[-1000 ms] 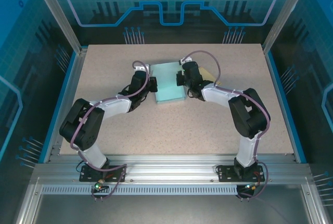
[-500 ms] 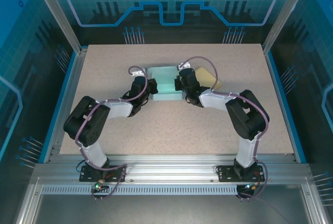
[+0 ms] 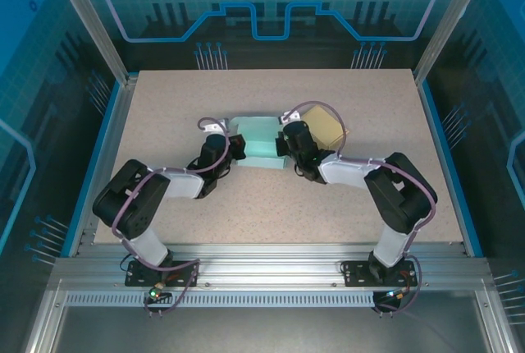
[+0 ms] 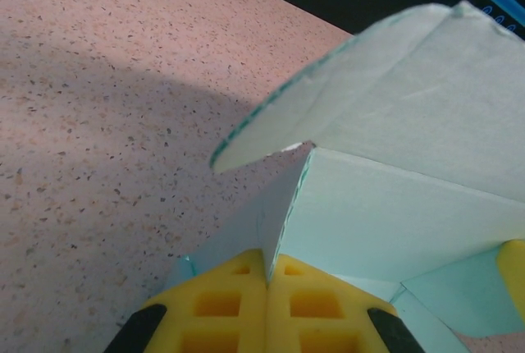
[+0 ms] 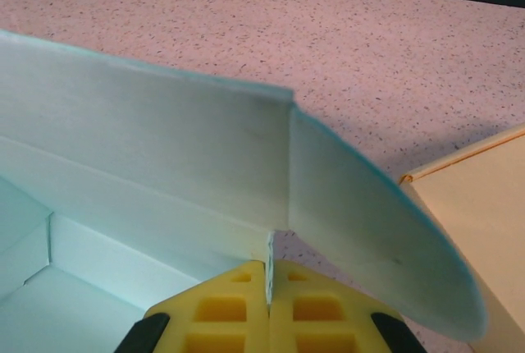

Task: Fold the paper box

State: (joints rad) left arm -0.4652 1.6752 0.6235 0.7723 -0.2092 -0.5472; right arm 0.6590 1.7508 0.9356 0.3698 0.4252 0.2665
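Top external view: the paper box (image 3: 261, 135) lies near the middle of the table (image 3: 246, 205), a little closer to the far edge than to the near one. It sits directly between the two grippers. The left gripper (image 3: 239, 144) is at the box's left end and the right gripper (image 3: 282, 141) at its right end, so the line from one gripper to the other runs along the box, parallel to the near edge. Neither arm is nearer; both are on the box.

In the left wrist view, the yellow fingers (image 4: 221, 308) are pressed together with a thin pale green wall of the box between them, and a rounded flap (image 4: 344, 107) stands open above. In the right wrist view, the right gripper (image 5: 269, 279) pinches the opposite wall in the same manner, and a second rounded flap (image 5: 377, 238) hangs outward to its right. A tan box (image 3: 326, 126) lies just beside the paper box, toward the right edge of the table.

I judge that the next fold depends on this symmetry: each flap must turn inward, toward the other gripper.
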